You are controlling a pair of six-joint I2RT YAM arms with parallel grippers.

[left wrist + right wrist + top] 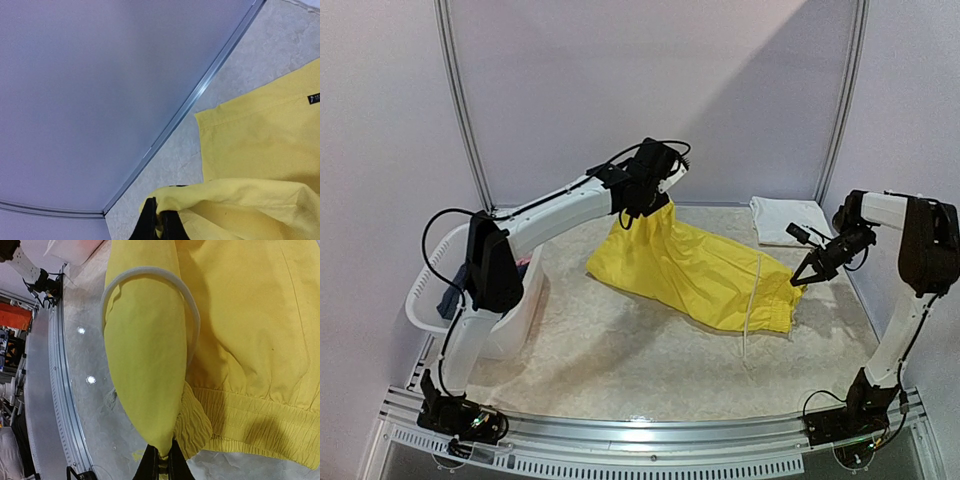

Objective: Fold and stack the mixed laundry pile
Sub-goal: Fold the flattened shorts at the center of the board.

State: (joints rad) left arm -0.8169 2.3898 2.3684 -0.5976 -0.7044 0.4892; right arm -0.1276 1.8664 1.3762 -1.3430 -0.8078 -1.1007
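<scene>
Shorts (700, 270) are soft, light and floppy; edges are best to hold. Left gripper (639, 214) pinches a leg edge; right gripper (800, 281) pinches the waistband before it.

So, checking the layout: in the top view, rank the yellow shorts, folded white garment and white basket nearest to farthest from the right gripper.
1. Yellow shorts: held by the right gripper, mid-table.
2. Folded white garment: just behind, back right.
3. White basket: far left edge.
</scene>
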